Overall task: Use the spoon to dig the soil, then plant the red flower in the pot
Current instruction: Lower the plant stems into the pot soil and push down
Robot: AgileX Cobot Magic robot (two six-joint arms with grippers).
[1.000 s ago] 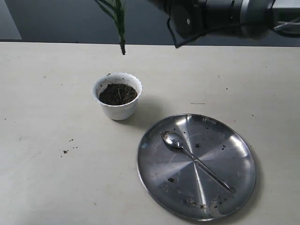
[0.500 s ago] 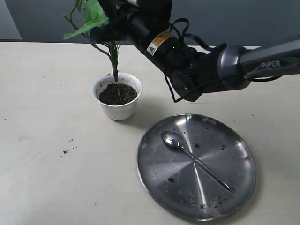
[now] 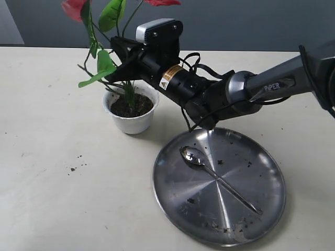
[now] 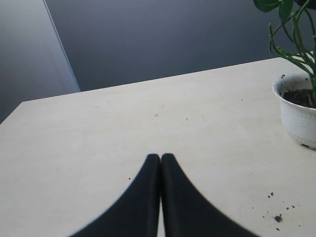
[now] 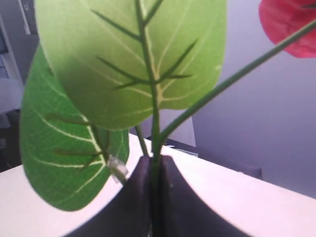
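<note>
The white scalloped pot (image 3: 132, 121) stands on the table's left half, holding dark soil (image 3: 121, 107). The red flower (image 3: 73, 7) stands with its bundled stems (image 3: 129, 92) reaching down into that soil. My right gripper (image 3: 121, 63) reaches across from the right and is shut on the stems just above the pot; its wrist view shows the green stem (image 5: 156, 148) pinched between the fingers (image 5: 133, 197) under broad leaves (image 5: 138, 59). The spoon (image 3: 196, 156) lies in the steel plate. My left gripper (image 4: 161, 157) is shut and empty, hovering over bare table away from the pot (image 4: 298, 121).
The large round steel plate (image 3: 272, 172), dusted with soil crumbs, lies at the front right. Loose soil crumbs (image 3: 73, 168) dot the table left of it. The right arm (image 3: 246, 94) slants over the plate's far edge.
The right arm came down from above with the flower. The stem end, which hung high over the pot, now sits in the soil. Spoon, plate and pot stayed put.
</note>
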